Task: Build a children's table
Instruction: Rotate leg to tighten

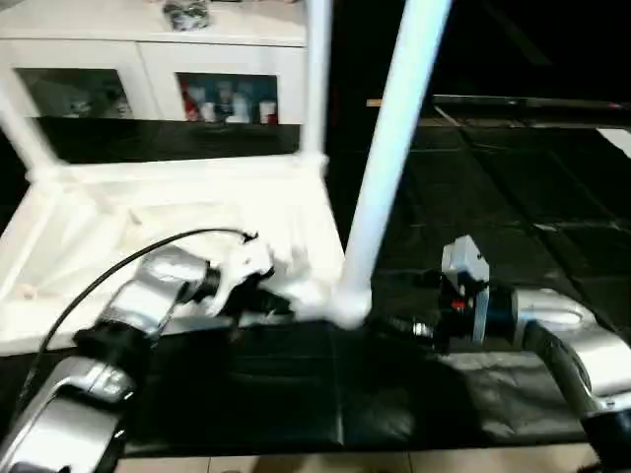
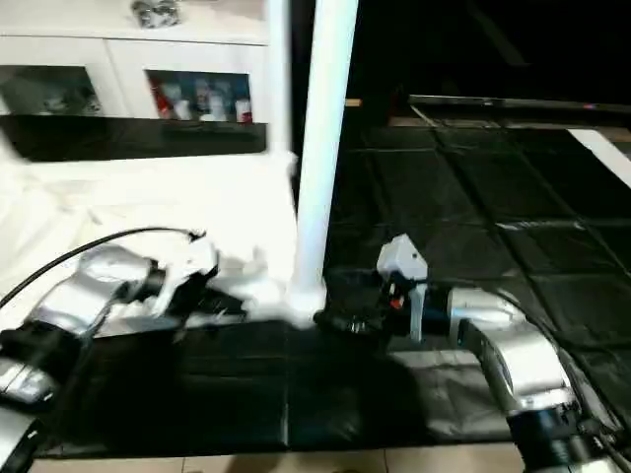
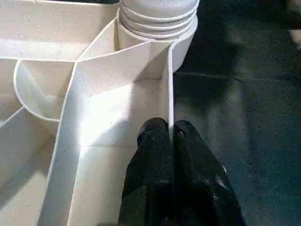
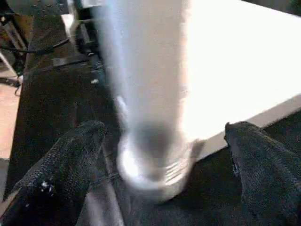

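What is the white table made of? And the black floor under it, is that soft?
The table top looks like smooth white plastic: thin moulded ribs run across its underside, with a slight sheen. The leg in the corner socket looks like the same plastic, a round tube. The black floor mat seems to be a thin, slightly shiny sheet, judging by its creases and wrinkles; softness is unclear.

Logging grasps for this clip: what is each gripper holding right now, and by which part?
The left gripper is shut on the tabletop's thin side wall, near the corner socket. The right gripper stands open around the leg's base, holding nothing.
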You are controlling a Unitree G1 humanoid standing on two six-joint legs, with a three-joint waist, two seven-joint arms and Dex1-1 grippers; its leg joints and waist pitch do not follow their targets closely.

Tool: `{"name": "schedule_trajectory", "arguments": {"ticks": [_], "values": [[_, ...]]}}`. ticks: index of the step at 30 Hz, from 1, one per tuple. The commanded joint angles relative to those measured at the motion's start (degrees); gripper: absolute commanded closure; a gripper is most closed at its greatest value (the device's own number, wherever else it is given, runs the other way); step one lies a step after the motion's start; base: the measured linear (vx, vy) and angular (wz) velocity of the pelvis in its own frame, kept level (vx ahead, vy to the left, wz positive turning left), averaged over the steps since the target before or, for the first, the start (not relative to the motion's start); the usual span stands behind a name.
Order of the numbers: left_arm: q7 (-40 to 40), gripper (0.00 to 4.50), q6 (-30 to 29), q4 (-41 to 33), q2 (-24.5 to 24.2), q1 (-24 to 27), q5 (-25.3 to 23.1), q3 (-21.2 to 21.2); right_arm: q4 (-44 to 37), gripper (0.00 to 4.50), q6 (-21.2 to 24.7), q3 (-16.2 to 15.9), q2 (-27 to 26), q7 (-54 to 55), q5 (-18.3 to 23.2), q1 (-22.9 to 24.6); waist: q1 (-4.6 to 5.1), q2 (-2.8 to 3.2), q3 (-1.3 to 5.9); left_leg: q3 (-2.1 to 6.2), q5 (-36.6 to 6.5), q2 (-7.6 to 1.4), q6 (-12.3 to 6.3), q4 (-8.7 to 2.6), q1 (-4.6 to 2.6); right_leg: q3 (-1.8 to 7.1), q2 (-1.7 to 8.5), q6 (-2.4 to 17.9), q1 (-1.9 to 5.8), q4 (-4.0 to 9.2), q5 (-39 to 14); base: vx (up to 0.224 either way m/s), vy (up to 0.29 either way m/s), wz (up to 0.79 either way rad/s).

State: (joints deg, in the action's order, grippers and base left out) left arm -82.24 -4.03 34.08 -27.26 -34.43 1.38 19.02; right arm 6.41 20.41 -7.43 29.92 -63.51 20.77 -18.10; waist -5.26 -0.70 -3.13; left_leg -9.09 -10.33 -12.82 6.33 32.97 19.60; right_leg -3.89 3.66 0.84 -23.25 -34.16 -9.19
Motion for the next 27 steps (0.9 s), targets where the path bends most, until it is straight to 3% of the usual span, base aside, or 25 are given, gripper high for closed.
{"name": "schedule_trajectory", "arguments": {"ticks": [1,2,4,6,11,15,21,27], "values": [[-3.3,4.45,1.0,-1.1,0.5,0.4,0.3,2.5,2.1,0.00,-2.1,-1.0,-0.1,-1.6,-1.0,-1.5,0.00,-0.38,3.81,-1.14,-11.5,-0.23,-2.44,-3.26,-0.34,2.44,3.46,11.2,2.65,4.04,-16.7,0.000,0.000,0.00],[-3.4,4.45,1.6,-1.1,0.4,0.4,0.0,2.8,3.3,0.00,-2.6,-1.5,-0.4,-2.9,-0.9,-2.3,-0.14,-0.32,3.72,-1.31,-12.7,-0.22,-2.52,-3.21,-0.55,2.44,3.32,11.6,2.50,4.04,-16.8,0.000,0.000,0.00],[-3.5,4.45,1.8,-0.9,0.4,0.3,-0.3,3.0,4.0,0.00,-2.7,-2.0,-0.5,-4.1,-0.7,-2.8,-0.18,-0.47,3.70,-1.32,-12.6,-0.18,-2.53,-3.26,-0.14,2.37,3.41,10.9,2.86,4.02,-18.0,0.000,0.000,0.00],[-4.0,4.50,2.5,-1.0,0.4,0.0,-0.6,3.3,5.8,0.30,-3.2,-3.5,-0.9,-7.4,-0.4,-4.0,-0.32,-0.60,3.76,-1.23,-12.5,-0.26,-2.42,-3.32,-0.04,2.30,3.48,9.9,2.91,4.08,-19.2,0.000,0.000,0.00],[-5.3,4.50,2.7,-2.2,0.1,0.0,-1.0,3.9,10.7,0.64,-4.8,-5.8,-1.5,-13.2,-0.8,-6.5,-0.50,-0.73,3.88,-1.29,-12.0,-0.33,-2.67,-3.15,-0.01,2.27,3.60,10.1,2.79,3.94,-19.1,0.000,0.000,0.00],[-5.5,4.50,2.6,-3.0,-0.1,0.0,-1.0,4.2,14.6,0.86,-6.2,-6.1,-2.2,-14.8,-1.7,-8.5,-0.82,-0.67,3.86,-1.33,-11.2,-0.37,-2.57,-3.07,0.15,2.27,3.62,10.3,2.75,3.80,-18.6,0.000,0.000,0.00],[-5.7,4.50,2.5,-3.3,0.0,-0.2,-0.9,4.4,21.0,1.53,-7.9,-6.7,-3.0,-17.6,-2.7,-11.5,-0.66,-0.79,3.90,-1.28,-12.0,-0.30,-2.58,-3.06,0.41,2.00,3.69,10.5,2.85,3.64,-18.8,0.000,0.000,0.00],[-5.7,4.50,2.3,-3.5,-0.1,0.1,-0.8,4.6,23.9,2.01,-8.5,-7.0,-3.3,-19.7,-2.8,-12.4,-0.67,-0.81,3.85,-1.21,-13.1,-0.40,-1.94,-3.12,0.23,2.09,3.68,10.4,2.72,3.70,-19.9,0.000,0.000,0.00]]}}
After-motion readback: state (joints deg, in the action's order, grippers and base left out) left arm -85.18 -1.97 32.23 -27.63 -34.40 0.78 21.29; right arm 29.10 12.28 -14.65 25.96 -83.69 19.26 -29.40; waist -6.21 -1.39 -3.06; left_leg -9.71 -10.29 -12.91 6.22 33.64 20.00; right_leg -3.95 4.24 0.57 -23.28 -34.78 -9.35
